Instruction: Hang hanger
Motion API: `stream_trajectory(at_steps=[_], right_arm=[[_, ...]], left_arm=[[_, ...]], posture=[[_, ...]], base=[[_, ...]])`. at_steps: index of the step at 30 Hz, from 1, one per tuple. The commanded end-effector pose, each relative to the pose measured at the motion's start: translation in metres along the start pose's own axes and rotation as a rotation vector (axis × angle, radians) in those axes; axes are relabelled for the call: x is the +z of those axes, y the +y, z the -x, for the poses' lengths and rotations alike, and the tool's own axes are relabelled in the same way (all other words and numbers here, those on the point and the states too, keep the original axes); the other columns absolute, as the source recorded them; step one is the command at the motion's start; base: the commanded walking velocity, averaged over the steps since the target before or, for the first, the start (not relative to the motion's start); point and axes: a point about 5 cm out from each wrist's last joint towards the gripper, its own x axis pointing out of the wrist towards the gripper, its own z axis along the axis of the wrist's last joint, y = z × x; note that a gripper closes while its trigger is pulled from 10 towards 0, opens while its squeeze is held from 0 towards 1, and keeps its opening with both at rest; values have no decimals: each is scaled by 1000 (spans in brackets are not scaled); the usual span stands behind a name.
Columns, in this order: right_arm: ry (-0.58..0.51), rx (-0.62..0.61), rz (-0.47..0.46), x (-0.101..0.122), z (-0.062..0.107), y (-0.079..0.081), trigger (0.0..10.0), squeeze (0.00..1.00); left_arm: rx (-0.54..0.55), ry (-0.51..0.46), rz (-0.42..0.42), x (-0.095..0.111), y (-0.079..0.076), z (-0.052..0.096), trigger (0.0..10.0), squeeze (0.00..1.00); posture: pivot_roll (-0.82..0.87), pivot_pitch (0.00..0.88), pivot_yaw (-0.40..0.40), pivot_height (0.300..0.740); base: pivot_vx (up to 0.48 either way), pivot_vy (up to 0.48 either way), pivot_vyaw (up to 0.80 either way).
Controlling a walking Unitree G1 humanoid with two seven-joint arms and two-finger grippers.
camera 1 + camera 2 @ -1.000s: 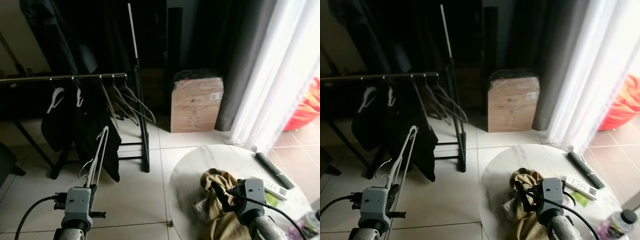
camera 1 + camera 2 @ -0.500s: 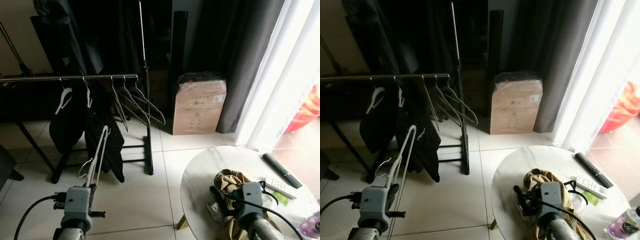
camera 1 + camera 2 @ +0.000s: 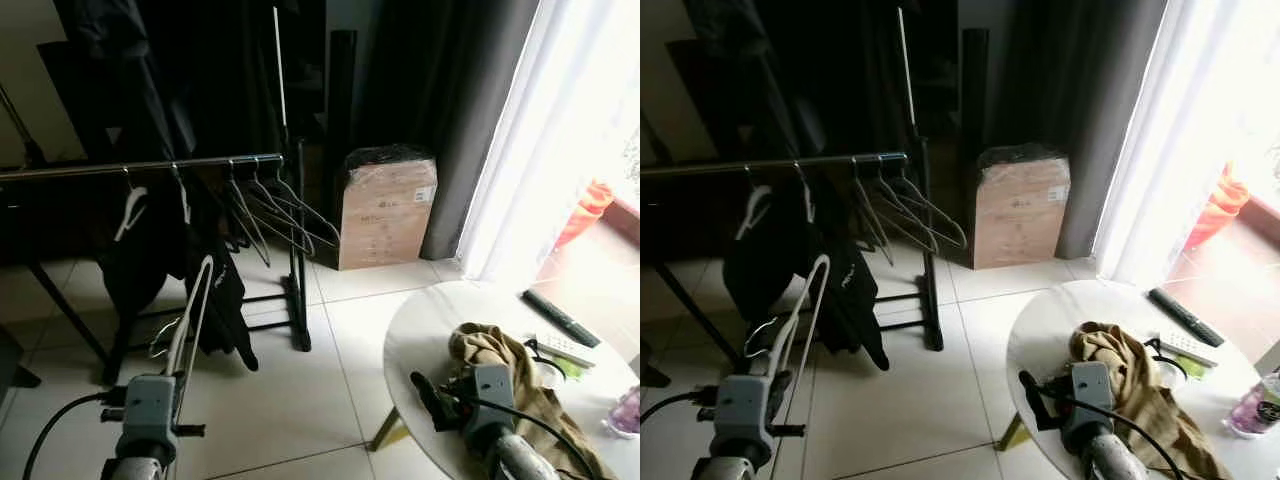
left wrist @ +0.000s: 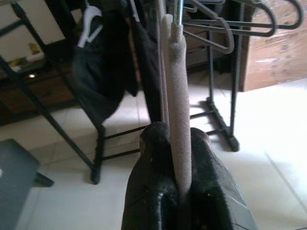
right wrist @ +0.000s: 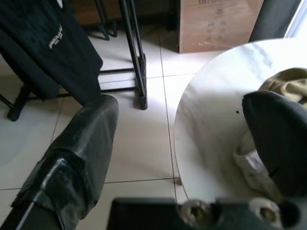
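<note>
Hanger clamped upright in left tool | short of rail | right tool spread wide, over table edge

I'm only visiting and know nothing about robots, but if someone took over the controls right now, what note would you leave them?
Left gripper: shut on the pale hanger, held upright short of the clothes rail.
Right gripper: open and empty, over the edge of the round table near the tan garment.
Done: hanger picked up.
Left: step closer, hook it on the rail beside the empty hangers, then let go.
</note>
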Motion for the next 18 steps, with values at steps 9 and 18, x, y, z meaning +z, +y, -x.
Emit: stream_trajectory(at_steps=[9,18], right_arm=[[347,-105,-20,-67,5,-14,10000,0],[580,-174,-46,-113,27,0,10000,0]], left_arm=[[-4,14,23,-3,-6,-3,10000,0],[6,8,34,-2,-5,-5,10000,0]], posture=[[-26,18,17,740],[8,1,32,740]], base=[[0,480,0],[0,480,0]])
